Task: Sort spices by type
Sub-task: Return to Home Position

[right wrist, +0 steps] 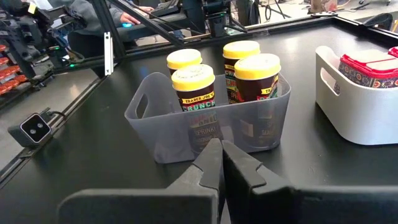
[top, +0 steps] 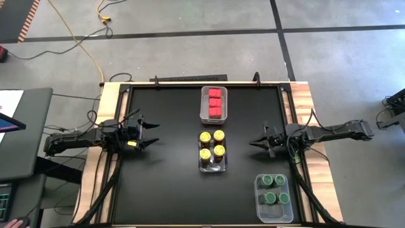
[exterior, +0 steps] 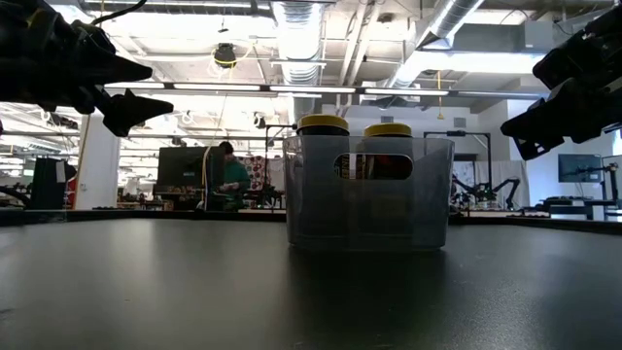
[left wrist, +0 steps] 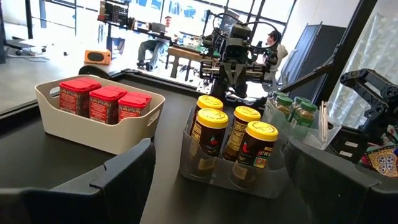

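Note:
Three red square-topped containers (top: 214, 102) stand in a white bin (left wrist: 99, 135) near the table's far edge. Several yellow-lidded jars (top: 212, 145) stand in a clear bin (right wrist: 205, 127) at the table's middle. Several green-lidded jars (top: 274, 189) fill a clear bin (top: 259, 206) at the near right corner. My left gripper (top: 156, 133) hovers open, left of the yellow jars and above the table. My right gripper (top: 252, 143) hovers shut (right wrist: 221, 152), right of the yellow jars' bin, pointing at it. Neither touches anything.
The black tabletop (top: 168, 183) lies bare between the left gripper and the bins, and along the near left side. Wooden side rails (top: 304, 101) frame the table. Beyond the table, people sit at desks (left wrist: 155, 40) in the room.

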